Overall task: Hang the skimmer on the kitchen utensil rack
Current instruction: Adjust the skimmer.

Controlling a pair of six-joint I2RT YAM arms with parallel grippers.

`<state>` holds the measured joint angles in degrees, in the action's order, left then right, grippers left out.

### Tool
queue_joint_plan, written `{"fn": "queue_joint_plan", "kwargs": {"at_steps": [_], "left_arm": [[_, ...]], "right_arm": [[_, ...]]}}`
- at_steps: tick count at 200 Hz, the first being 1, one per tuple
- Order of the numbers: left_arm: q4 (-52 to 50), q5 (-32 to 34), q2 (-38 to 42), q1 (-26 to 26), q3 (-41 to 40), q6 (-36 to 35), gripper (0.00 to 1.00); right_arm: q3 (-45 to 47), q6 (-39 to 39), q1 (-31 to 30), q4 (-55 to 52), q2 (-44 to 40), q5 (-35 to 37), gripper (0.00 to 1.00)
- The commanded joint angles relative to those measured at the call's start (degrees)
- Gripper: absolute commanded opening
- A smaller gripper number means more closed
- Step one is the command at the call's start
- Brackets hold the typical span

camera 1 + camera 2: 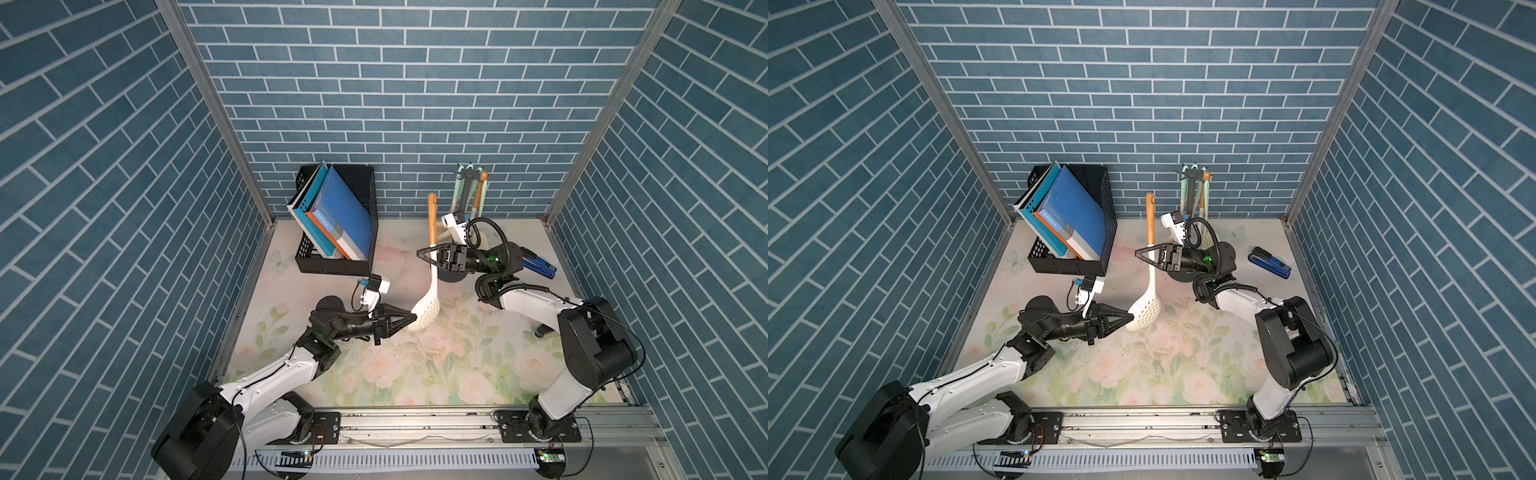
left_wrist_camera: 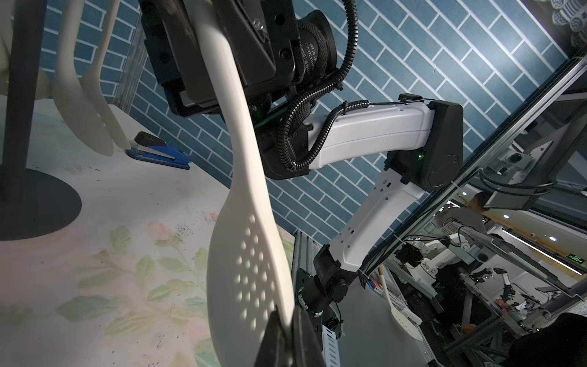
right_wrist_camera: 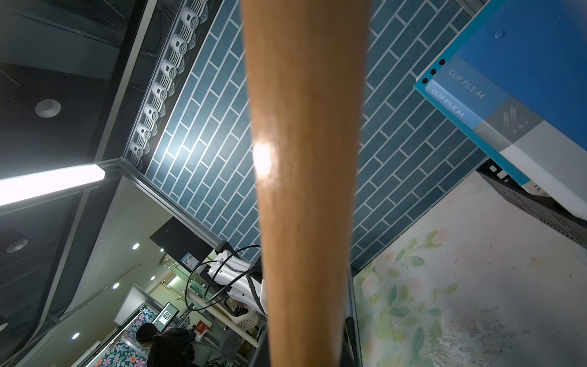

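Left claw: my left gripper point(image 1: 412, 317) is pressed together, pinching the rim of the skimmer point(image 1: 428, 309) bowl from the 9 o'clock side.
Right claw: my right gripper point(image 1: 424, 254) is clamped on the skimmer's handle where the wood meets the white neck, reaching in from 3 o'clock.
Skimmer, look: wooden handle, white neck, white oval bowl full of round holes; wooden end up, bowl down.
Skimmer, place: middle of the mat point(image 1: 457, 365), a little toward 12 o'clock, held between both arms. I cannot tell whether the bowl clears the mat.
Rack: the kitchen utensil rack point(image 1: 468, 191) stands at about 1 o'clock, just behind the right gripper. Other utensils point(image 1: 480, 191) hang from its crown; the skimmer is not on a hook.
Around: black file box point(image 1: 328, 266) with blue folders point(image 1: 347, 208) at 11 o'clock; blue stapler point(image 1: 1271, 262) at 3 o'clock.
Left wrist only: the pinch up close, left gripper point(image 2: 287, 330) on the thin rim, plus the rack's round base.
Right wrist only: the skimmer point(image 3: 305, 190) handle fills the middle and the jaws are out of sight; a folder reads "CLIP FILE A4".
Top views: the stapler shows whole in a top view; in a top view point(image 1: 540, 264) the right arm covers part of it.
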<state>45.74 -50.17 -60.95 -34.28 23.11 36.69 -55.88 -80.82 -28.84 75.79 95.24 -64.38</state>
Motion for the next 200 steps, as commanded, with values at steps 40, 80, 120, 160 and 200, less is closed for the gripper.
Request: {"fn": "queue_joint_plan", "kwargs": {"at_steps": [40, 80, 120, 160, 200], "left_arm": [[-23.3, 24.2, 13.4, 0.4, 3.3, -9.2, 0.00], [-32.9, 36.1, 16.7, 0.0, 5.4, -10.9, 0.00], [-40.3, 48.2, 13.5, -4.3, 10.2, -12.8, 0.00], [-44.9, 59.1, 7.8, -10.9, 15.1, -15.6, 0.00], [-45.3, 63.9, 4.1, -16.2, 18.0, -17.3, 0.00]], "right_arm": [[-1.9, -0.5, -0.2, 0.0, 0.2, 1.5, 0.97], [-2.0, 26.1, -1.8, -38.2, -8.3, 8.4, 1.00], [-13.1, 52.4, -7.1, -81.5, -13.6, 27.0, 0.99], [-18.6, 56.6, -10.0, -92.6, -11.3, 37.3, 0.93], [-22.0, 57.3, -11.6, -95.0, -7.4, 41.7, 0.81]]}}
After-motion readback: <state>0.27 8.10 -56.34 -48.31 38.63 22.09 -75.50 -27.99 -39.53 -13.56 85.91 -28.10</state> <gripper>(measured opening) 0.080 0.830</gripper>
